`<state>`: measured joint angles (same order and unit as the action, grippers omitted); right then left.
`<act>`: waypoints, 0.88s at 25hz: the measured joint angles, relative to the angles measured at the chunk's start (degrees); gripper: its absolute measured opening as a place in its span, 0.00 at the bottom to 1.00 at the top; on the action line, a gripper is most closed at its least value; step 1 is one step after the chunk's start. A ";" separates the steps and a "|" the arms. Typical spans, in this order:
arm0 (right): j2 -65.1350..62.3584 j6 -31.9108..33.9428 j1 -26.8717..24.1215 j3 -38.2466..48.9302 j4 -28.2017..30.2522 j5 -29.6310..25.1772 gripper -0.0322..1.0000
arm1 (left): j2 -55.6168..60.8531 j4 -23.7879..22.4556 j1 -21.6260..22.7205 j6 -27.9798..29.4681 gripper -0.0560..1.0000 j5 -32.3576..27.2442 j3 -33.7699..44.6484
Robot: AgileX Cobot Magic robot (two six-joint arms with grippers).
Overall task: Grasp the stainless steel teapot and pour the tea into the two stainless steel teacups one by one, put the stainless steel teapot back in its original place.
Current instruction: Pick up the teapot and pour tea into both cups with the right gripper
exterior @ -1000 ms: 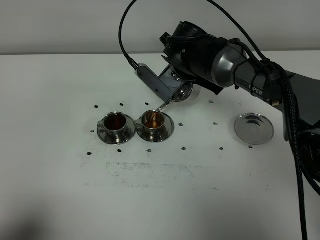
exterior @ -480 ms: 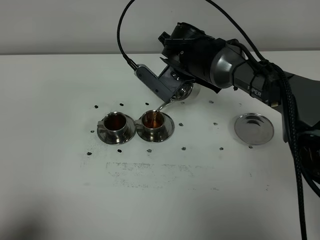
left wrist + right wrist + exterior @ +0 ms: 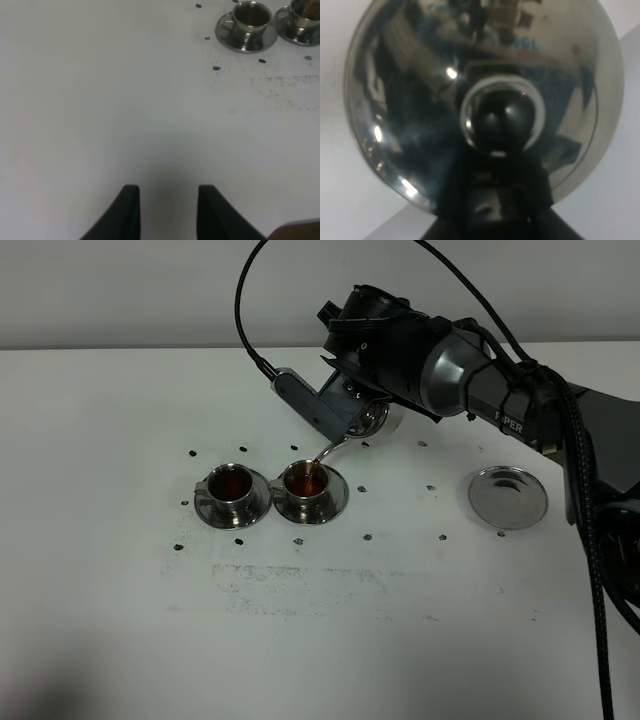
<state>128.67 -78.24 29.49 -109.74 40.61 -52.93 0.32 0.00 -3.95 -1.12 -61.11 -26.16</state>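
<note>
Teapot, squat and mirror-bright steel, is hanging in the air over the matte white table, just behind the right cup. The right gripper is clamping the teapot from above and behind, though the exact spot where the jaws are biting is hidden. The pot is tipping forward and toward the left of the high view, its long axis running from the round body down through the thin curved spout, whose tip is pointing down over that cup's mouth. Reddish-brown tea is showing inside the cup. In the right wrist view the domed lid is filling the picture, its round glossy knob facing the camera.

The left cup is also holding dark tea. Both cups are small, shiny and handled, each sitting on a round steel saucer, the two saucers lying just beside each other. A flat round steel disc is lying well off to the right.

The left gripper is hovering over plain table, well apart from the cups, its two dark fingers standing apart with a clear gap
</note>
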 joint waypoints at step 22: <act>0.00 0.00 0.43 0.00 1.36 0.04 0.23 | 0.00 0.00 0.00 0.00 0.33 0.00 0.00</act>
<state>128.67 -78.24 29.92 -109.74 41.97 -52.89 0.32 0.00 -3.95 -1.12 -61.11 -26.16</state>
